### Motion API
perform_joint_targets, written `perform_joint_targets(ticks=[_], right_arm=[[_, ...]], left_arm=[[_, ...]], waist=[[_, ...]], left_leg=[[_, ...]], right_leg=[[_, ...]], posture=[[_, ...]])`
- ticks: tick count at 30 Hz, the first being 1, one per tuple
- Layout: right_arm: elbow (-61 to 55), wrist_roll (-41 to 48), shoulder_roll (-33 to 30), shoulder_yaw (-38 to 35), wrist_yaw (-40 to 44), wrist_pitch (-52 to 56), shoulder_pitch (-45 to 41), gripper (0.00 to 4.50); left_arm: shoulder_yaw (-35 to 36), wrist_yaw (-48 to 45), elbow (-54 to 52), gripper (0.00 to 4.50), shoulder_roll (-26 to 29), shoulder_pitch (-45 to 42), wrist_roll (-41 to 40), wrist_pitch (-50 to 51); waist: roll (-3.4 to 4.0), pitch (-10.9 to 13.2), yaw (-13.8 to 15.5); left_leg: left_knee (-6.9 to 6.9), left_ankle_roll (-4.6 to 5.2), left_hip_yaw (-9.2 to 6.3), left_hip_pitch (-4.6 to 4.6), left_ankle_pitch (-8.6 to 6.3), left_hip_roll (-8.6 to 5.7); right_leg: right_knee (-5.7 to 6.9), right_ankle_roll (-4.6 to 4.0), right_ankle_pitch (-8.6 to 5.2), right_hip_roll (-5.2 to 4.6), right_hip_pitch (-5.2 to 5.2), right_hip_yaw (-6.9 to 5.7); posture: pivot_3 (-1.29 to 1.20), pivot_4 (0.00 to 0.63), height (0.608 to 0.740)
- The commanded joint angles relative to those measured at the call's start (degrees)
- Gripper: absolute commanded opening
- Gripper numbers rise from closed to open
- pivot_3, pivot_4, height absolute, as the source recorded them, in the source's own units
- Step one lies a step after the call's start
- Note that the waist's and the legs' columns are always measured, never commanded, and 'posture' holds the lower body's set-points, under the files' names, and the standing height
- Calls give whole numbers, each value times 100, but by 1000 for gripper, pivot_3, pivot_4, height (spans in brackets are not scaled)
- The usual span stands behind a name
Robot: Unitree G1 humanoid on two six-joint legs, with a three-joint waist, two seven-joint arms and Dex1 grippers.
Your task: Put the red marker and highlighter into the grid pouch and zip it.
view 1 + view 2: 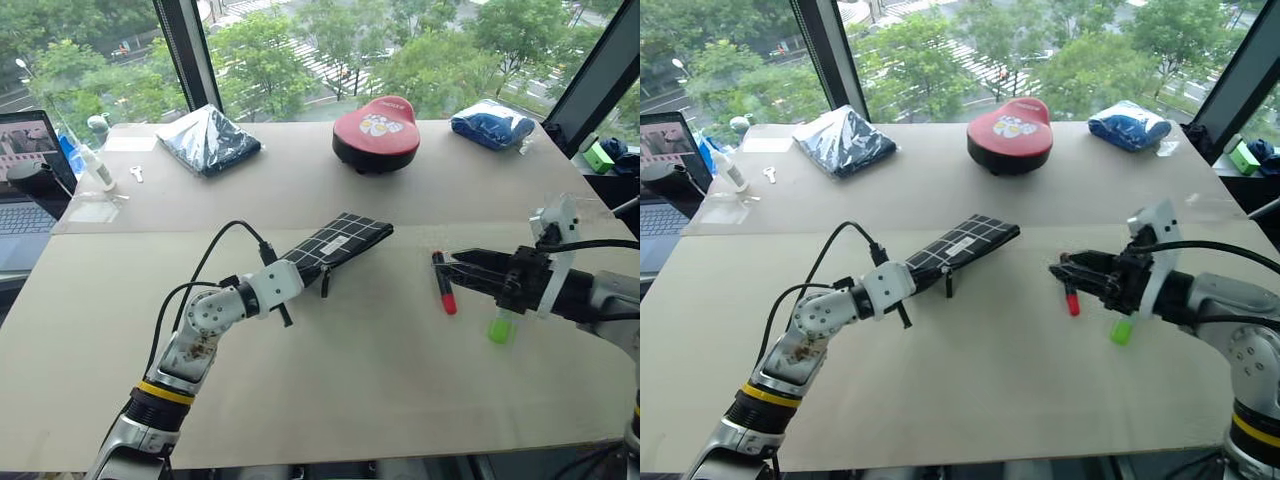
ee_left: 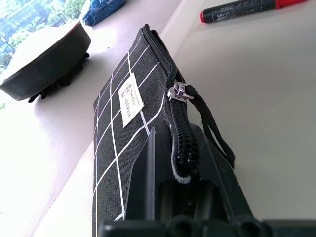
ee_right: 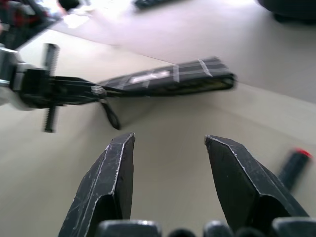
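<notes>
Left gripper (image 1: 300,268) clamps the grid pouch (image 1: 338,243) at mid-table (image 1: 330,400). Right gripper (image 1: 1065,268), fingers parted and empty, hovers over the red marker (image 1: 443,283); highlighter (image 1: 500,326) beneath its wrist, toward the table's right edge.

Pale beige tabletop (image 1: 330,390), seam running across its middle. Behind it, large windows (image 1: 300,50) with dark frames (image 1: 185,50); daylight, green trees (image 1: 440,60) and street outside. Open laptop (image 1: 25,170) at table's far left edge. On far half: dark blue bagged cloth bundle (image 1: 208,138), red-topped round object (image 1: 376,133), blue bagged bundle (image 1: 492,124).
</notes>
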Motion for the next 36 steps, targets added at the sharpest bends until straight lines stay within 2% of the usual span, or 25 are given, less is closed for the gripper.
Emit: perform_joint_targets(ticks=[1,9,14,23,28,32,33,36], right_arm=[[96,-472,-8,-363,-832,387,242,2538],[-590,-787,718,-465,-1915,1173,373,2538],[-531,-1191,1020,-172,-2413,1144,381,2538],[-127,-1441,1572,-157,-2510,1019,506,2538],[115,-1553,1761,-99,-2523,882,673,2538],[503,-1802,1779,-18,-2603,418,964,1529],[562,-1832,1772,7,-2587,287,1019,1151],[689,-1800,1737,48,-2531,85,1015,1024]], left_arm=[[-5,-159,47,0,-17,-132,-206,-334],[-124,-549,337,0,3,-179,-275,-803],[-205,-555,408,0,-119,-280,-233,-827],[-128,-519,407,0,-119,-339,-248,-762],[-92,-483,393,0,-103,-346,-245,-729],[-38,-442,375,0,-61,-331,-233,-735],[-24,-428,365,0,-52,-325,-231,-737],[-1,-402,349,0,-44,-318,-242,-727]], waist=[[0,0,19],[0,-1,2],[0,0,23],[0,-1,-5],[-12,-8,-4],[-32,-20,1],[-42,-26,1],[-72,-45,7]], left_leg=[[1,0,1,-1,0,0],[0,-1,0,-1,1,2],[3,2,0,-2,0,-2],[1,2,0,1,0,0],[2,10,-1,27,-4,2],[2,32,-3,41,-18,4],[2,29,-3,43,-16,4],[3,25,-5,49,-14,4]], right_leg=[[1,0,0,-1,0,0],[0,0,0,3,-3,3],[-1,2,1,2,0,3],[-2,3,1,11,3,3],[-11,4,1,13,37,3],[-13,6,-1,12,52,3],[-13,6,-1,12,54,3],[-13,6,-1,12,61,4]], posture=[[0,150,740],[0,150,740],[0,150,740],[0,150,740],[0,150,740],[0,150,740],[0,150,740],[0,150,740]])
